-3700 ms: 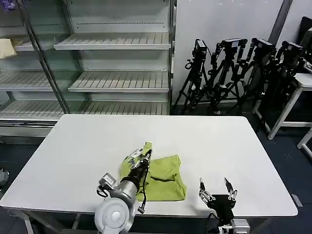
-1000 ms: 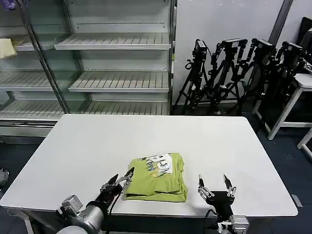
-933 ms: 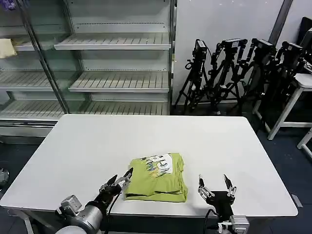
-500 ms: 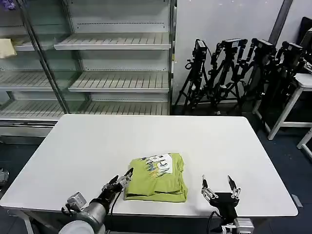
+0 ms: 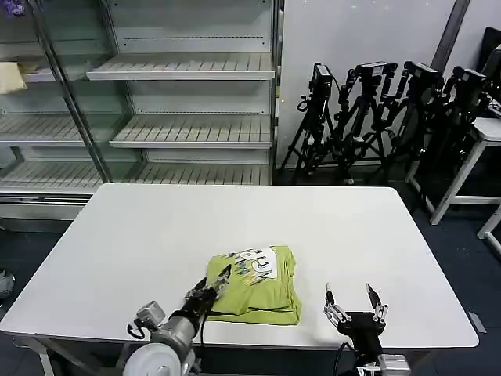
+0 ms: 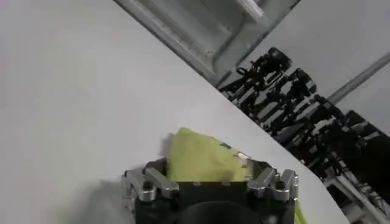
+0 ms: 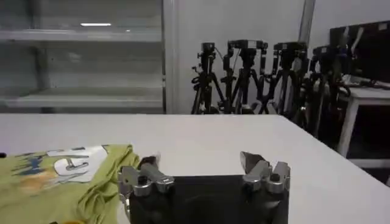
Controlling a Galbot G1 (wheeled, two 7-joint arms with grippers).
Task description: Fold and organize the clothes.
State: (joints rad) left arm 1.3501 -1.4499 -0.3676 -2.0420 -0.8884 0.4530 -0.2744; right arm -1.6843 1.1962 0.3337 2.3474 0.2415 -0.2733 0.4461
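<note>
On the white table [image 5: 141, 235], toward its near edge, the lime yellow-green shirt [image 5: 258, 286] lies folded into a compact rectangle, white printed patch [image 5: 261, 264] face up on its far half. Left gripper [image 5: 211, 287] sits at the shirt's near-left corner, fingers wide open, touching the fabric edge; it does not grip the cloth. Right gripper [image 5: 354, 307] hovers just right of the shirt, fingers spread wide, holding nothing.

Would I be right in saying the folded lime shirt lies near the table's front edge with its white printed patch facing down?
Not quite. The folded lime shirt does lie near the front edge of the table, but its white printed patch faces up, as the head view shows.
</note>
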